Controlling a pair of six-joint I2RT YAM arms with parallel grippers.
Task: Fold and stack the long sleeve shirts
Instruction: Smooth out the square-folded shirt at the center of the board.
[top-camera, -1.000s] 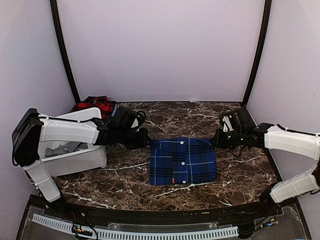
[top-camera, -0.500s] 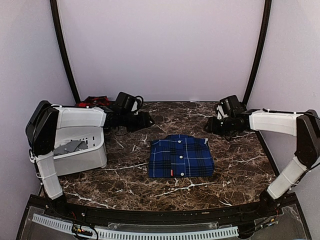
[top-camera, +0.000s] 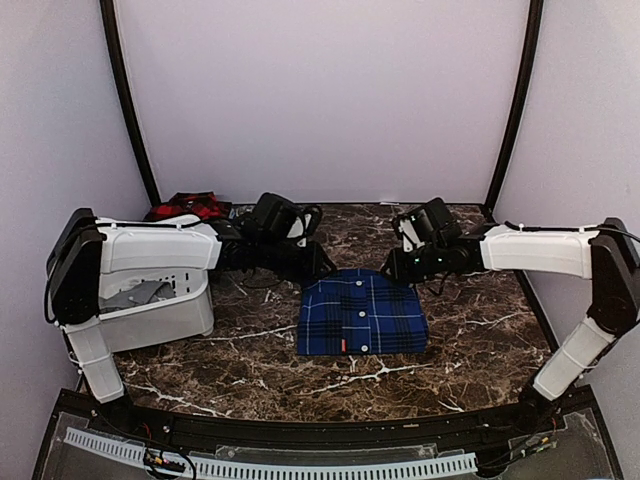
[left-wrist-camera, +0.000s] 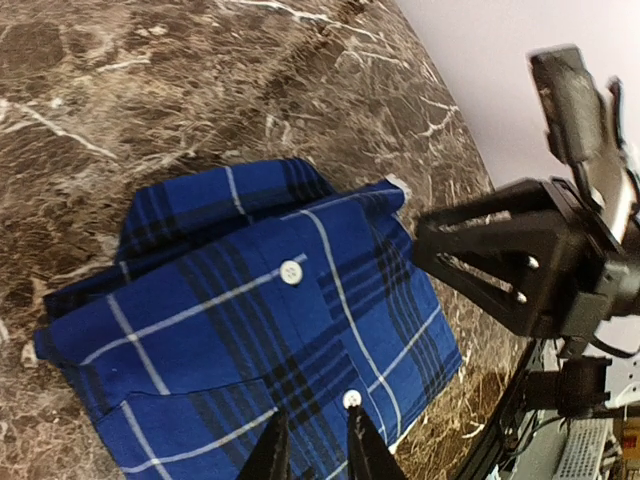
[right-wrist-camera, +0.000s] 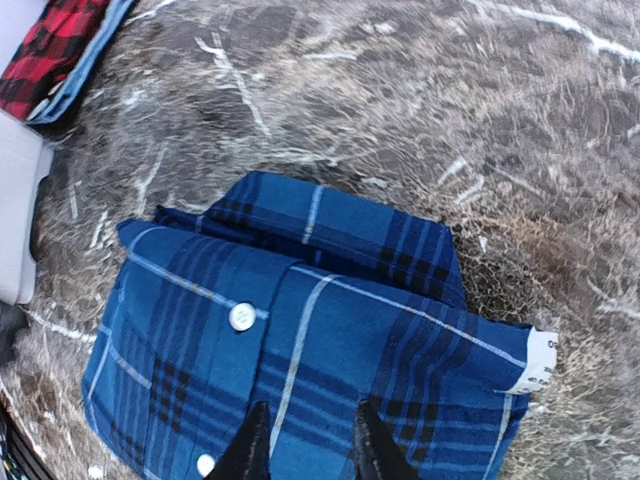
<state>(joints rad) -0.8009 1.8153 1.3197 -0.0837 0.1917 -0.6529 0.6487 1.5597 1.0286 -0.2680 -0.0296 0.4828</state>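
The dark blue plaid shirt (top-camera: 362, 315) lies folded into a rectangle in the middle of the table, buttons up, collar at the far end. My left gripper (top-camera: 318, 268) hovers at its far left corner and my right gripper (top-camera: 395, 268) at its far right corner. In the left wrist view the shirt (left-wrist-camera: 250, 330) fills the frame under my left gripper (left-wrist-camera: 312, 450), whose jaws stand slightly apart with nothing between them. The right wrist view shows the shirt (right-wrist-camera: 300, 330) below my right gripper (right-wrist-camera: 308, 445), also parted and empty. The red-and-black shirt (top-camera: 185, 207) lies bunched at the back left.
A white bin (top-camera: 150, 305) with grey contents stands at the left, just in front of the red-and-black shirt (right-wrist-camera: 50, 45). The marble table (top-camera: 480, 350) ends at purple walls behind and beside. The right arm's gripper (left-wrist-camera: 530, 260) shows in the left wrist view.
Both grippers left the blue shirt's side edges, swung back, then came inward to its far corners. Their jaws went from shut to parted. The shirt shifted slightly left.
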